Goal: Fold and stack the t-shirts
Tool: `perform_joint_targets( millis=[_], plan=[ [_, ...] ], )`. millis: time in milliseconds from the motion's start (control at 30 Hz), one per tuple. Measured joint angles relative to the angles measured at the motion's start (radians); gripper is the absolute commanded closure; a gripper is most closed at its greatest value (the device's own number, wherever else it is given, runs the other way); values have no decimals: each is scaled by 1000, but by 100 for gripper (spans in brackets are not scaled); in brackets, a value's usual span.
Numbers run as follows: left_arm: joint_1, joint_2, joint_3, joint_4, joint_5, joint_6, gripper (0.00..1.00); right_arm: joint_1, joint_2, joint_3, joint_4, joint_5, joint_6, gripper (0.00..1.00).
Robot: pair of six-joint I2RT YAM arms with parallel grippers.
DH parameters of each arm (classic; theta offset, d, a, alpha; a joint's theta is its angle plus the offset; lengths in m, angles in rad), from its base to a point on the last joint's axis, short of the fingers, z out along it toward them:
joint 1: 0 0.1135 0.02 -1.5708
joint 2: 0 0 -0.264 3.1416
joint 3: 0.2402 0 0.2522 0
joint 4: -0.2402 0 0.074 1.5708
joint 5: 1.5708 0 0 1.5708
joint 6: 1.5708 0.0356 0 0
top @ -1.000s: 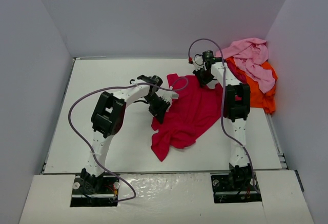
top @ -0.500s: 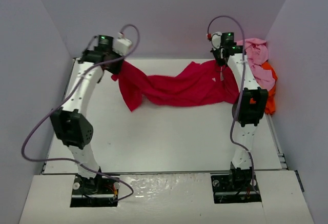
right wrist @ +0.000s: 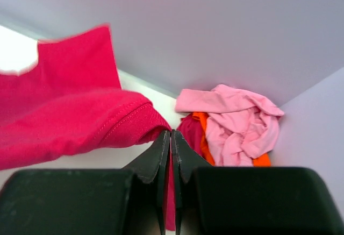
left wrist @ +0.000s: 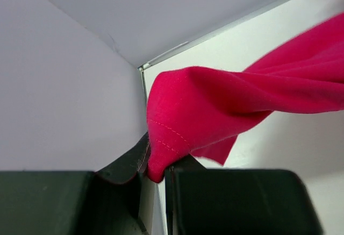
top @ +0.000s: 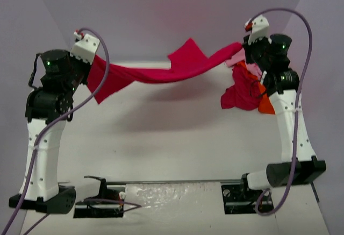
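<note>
The crimson-red t-shirt (top: 161, 73) hangs stretched in the air between both raised arms, well above the table. My left gripper (top: 88, 65) is shut on its left end; the hem (left wrist: 166, 138) is pinched between the jaws in the left wrist view. My right gripper (top: 244, 49) is shut on the right end, and cloth (right wrist: 80, 122) bulges left of the closed jaws in the right wrist view. The dark magenta shirt lies on the table below the right gripper. The light pink (right wrist: 236, 119), orange (right wrist: 201, 133) and dark magenta (right wrist: 189, 130) t-shirts lie heaped in the far right corner.
The white table (top: 177, 138) is boxed in by grey walls on the left, back and right. The heap of shirts (top: 264, 103) sits against the right wall, partly behind the right arm. Purple cables loop off both arms.
Both arms have lifted the red shirt off the table and pulled it taut. It went from lying crumpled, to stretched low across the back, to hanging high between the raised grippers.
</note>
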Motion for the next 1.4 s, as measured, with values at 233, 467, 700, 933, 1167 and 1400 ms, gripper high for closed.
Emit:
perform_joint_targets(
  millis=[233, 467, 700, 933, 1167, 1400],
  plan=[
    [2, -90, 53, -204, 139, 11, 100, 0, -173, -168, -92, -89, -1, 100],
    [2, -152, 212, -417, 267, 50, 100, 0, -304, -183, -238, -130, -16, 100],
    [2, -97, 391, -495, 300, 92, 100, 0, -215, 36, -306, -127, -8, 100],
    [12, 119, 357, -434, 290, 132, 100, 0, -19, 135, -258, -91, -8, 100],
    [55, 448, 214, -266, 263, 138, 95, 11, 370, 133, -199, -78, -11, 100],
    [93, 755, 226, -66, 163, 95, 28, 66, 773, 256, -153, 49, -17, 7]
  ],
)
